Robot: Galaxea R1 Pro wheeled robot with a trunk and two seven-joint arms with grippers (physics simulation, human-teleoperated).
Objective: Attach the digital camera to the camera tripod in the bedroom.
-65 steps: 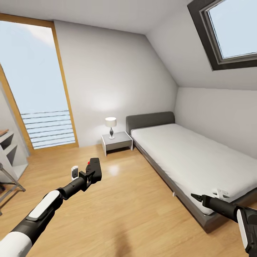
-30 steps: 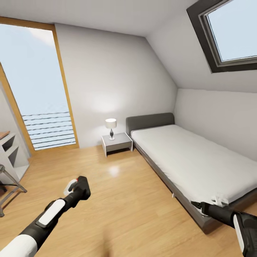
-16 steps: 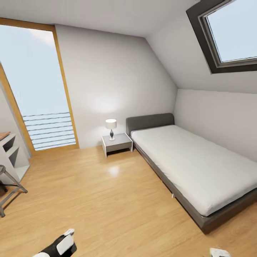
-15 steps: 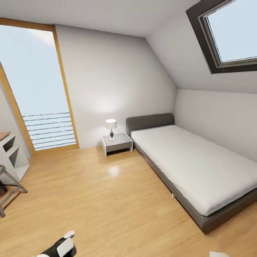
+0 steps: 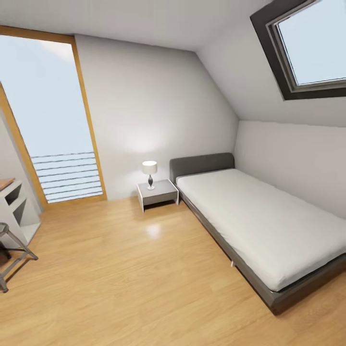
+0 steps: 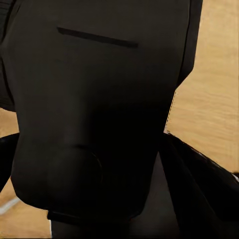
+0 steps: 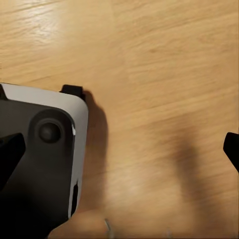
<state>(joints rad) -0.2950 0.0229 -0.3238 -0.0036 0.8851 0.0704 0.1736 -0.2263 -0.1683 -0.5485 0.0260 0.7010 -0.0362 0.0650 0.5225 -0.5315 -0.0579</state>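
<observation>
Left tool (image 6: 104, 199): it is gripping the digital camera (image 6: 94, 89), its dark fingers (image 6: 199, 191) pressing in on either side of the body, which is sitting right up against the wrist lens.
Right tool (image 7: 119, 149): it is hanging wide open, one black fingertip (image 7: 10, 152) and the other standing well apart, holding nothing and touching nothing.
Digital camera, material: it is showing a matte black shell, smooth and rounded, with one thin straight slot across it and a faint round bulge lower down (too close and too dark to make out more).
Below the right tool: the wood floor (image 7: 164, 74) is showing pale honey planks with fine grain and a soft shadow; just beside one fingertip a black panel (image 7: 35, 164) with a grey-white rounded edge and a round knob is lying over the floor.
Beyond the left tool: a strip of the same wood is showing past the camera's edge.
Head view adds: the bedroom (image 5: 144, 105) is spreading out with pale grey walls and a sloped ceiling; a grey-framed bed (image 5: 259, 221) with a white mattress, a small grey nightstand (image 5: 157, 191) carrying a lit lamp (image 5: 150, 172), an oak-framed glass door (image 5: 48, 120) with thin dark railing bars showing through it, a dark-framed skylight (image 5: 312, 43), a metal stool (image 5: 9, 250).
Wrist views add: the tools and the camera.
</observation>
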